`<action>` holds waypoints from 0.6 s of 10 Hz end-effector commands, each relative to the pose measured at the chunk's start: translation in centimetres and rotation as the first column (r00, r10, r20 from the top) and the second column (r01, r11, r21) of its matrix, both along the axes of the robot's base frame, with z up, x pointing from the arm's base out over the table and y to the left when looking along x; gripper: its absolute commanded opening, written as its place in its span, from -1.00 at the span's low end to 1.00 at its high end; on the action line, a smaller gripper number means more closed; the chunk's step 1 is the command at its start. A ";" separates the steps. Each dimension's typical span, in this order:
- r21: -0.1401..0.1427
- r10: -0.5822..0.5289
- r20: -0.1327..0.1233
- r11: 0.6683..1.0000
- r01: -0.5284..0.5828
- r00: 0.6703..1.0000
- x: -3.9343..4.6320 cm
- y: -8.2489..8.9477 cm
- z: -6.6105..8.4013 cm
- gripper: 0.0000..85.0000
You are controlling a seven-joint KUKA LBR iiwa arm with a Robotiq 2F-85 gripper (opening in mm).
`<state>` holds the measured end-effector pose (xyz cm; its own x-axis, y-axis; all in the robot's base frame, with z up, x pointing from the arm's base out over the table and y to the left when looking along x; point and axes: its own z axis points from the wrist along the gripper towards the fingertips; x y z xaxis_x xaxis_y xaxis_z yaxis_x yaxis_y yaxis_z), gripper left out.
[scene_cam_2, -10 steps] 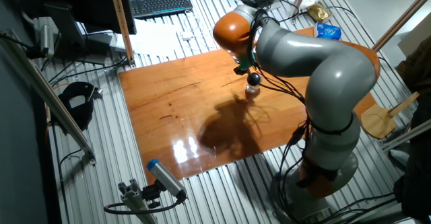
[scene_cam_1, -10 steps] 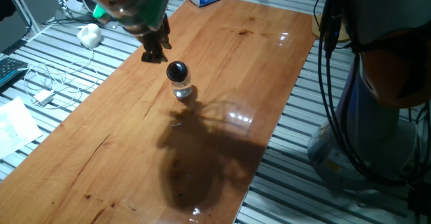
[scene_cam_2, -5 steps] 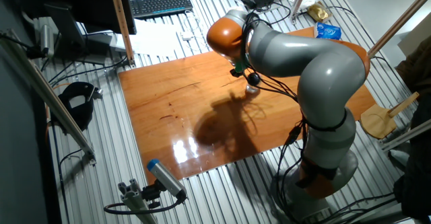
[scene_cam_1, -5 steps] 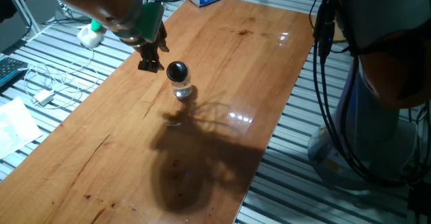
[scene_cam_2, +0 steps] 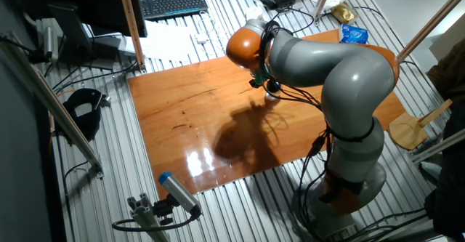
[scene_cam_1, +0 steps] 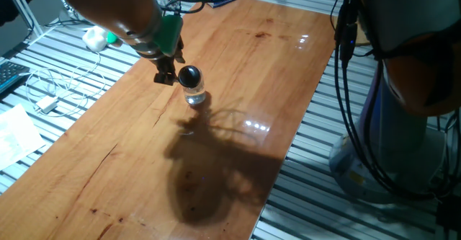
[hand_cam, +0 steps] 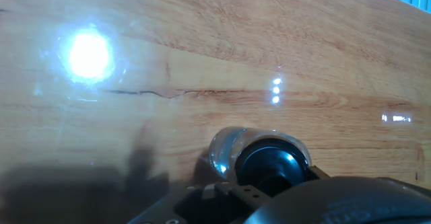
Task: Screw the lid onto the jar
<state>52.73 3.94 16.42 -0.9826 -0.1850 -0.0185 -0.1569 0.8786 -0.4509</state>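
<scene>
I have the jar (scene_cam_1: pixel 194 96) standing upright near the middle of the wooden table (scene_cam_1: pixel 238 125), with the lid (scene_cam_1: pixel 189 75) sitting on its mouth. From one fixed view the lid looks level and centred on the glass, but I cannot tell whether its threads have caught or it only rests there.

My gripper (scene_cam_1: pixel 166 75) hangs just beside the lid, at about lid height, on the side toward the table's near long edge and the white lump (scene_cam_1: pixel 94 37) lying off the table. It holds nothing. The fingers are about half open, and the other fixed view shows the jar only as a small shape (scene_cam_2: pixel 272 94) partly hidden under the wrist.

The hand view settles the relation I care about. The lid (hand_cam: pixel 273 167) and the jar's rim (hand_cam: pixel 232 148) sit at the bottom of the picture, right of centre, close against the dark body of the hand. So the lid lies off to one side of the finger line, not between the fingers. The jar's axis is vertical, and my fingers point steeply down at the table.

I judge the next move is a short sideways shift to bring the fingers astride the lid before any turning.
</scene>
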 end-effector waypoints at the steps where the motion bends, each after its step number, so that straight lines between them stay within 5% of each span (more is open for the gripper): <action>1: 0.001 0.002 0.002 1.000 -0.002 1.000 -0.06 -0.1 -0.1 0.20; 5: 0.001 0.001 0.001 1.000 -0.001 1.000 -0.18 -0.3 -0.4 0.20; 6: -0.001 0.003 -0.002 1.000 -0.003 1.000 -0.22 -0.4 -0.5 -0.20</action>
